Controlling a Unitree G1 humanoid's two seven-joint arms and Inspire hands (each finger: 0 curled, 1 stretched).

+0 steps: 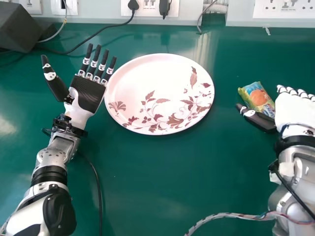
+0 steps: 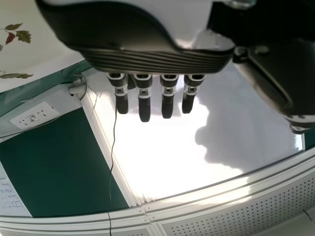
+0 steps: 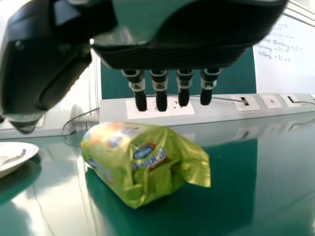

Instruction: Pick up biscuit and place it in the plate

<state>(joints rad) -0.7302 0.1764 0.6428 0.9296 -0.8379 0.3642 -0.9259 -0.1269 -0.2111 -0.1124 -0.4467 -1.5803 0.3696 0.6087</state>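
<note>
The biscuit packet, yellow-green with an orange picture, lies on the green table at the right. My right hand is just beside it, palm down, its thumb extended toward the packet's near side. In the right wrist view the right hand has straight fingers, and the packet lies on the table with a gap to them. A white plate with brown leaf patterns sits at the centre, holding nothing. My left hand is left of the plate, palm up with straight fingers; the left wrist view shows the left hand too.
A black box stands at the back left. Sockets with plugs and cables line the wall behind the table. One black cable runs beside my left forearm, and a striped wire bundle crosses the near right.
</note>
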